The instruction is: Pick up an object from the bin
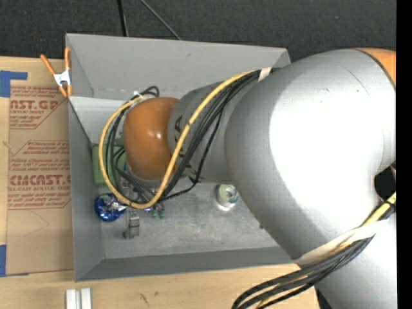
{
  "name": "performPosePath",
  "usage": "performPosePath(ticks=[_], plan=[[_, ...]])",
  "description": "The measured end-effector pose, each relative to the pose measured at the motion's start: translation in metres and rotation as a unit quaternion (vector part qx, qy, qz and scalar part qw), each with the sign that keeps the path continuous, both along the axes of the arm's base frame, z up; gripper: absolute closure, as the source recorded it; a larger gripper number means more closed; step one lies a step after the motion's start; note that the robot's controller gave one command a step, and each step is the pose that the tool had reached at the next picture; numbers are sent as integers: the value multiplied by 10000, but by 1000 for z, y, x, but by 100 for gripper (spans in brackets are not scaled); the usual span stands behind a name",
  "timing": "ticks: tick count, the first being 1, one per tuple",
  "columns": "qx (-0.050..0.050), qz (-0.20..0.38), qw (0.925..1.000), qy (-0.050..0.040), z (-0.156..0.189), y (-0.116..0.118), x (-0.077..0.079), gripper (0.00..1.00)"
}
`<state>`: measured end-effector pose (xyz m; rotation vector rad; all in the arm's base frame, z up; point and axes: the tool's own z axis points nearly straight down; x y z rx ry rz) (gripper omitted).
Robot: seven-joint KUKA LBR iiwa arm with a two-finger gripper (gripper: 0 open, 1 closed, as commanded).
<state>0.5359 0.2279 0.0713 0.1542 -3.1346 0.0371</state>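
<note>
My gripper (132,225) is down at the bin's floor in the front left part, mostly hidden under the arm's wrist. A shiny blue object (105,208) lies just left of it, close beside it. A small green piece (158,212) sits just right of the gripper. A flat green object (99,166) leans along the left wall, a little farther back. Nothing shows in the gripper.
A small round white and pale green object (226,196) lies on the floor near the middle, by the arm's edge. The arm with its orange cover and cables hides the bin's right and back parts.
</note>
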Motion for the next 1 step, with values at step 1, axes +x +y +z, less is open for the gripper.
performPosePath(ticks=[1], plan=[[116, 94, 9999, -15, -1, 15, -4, 100]])
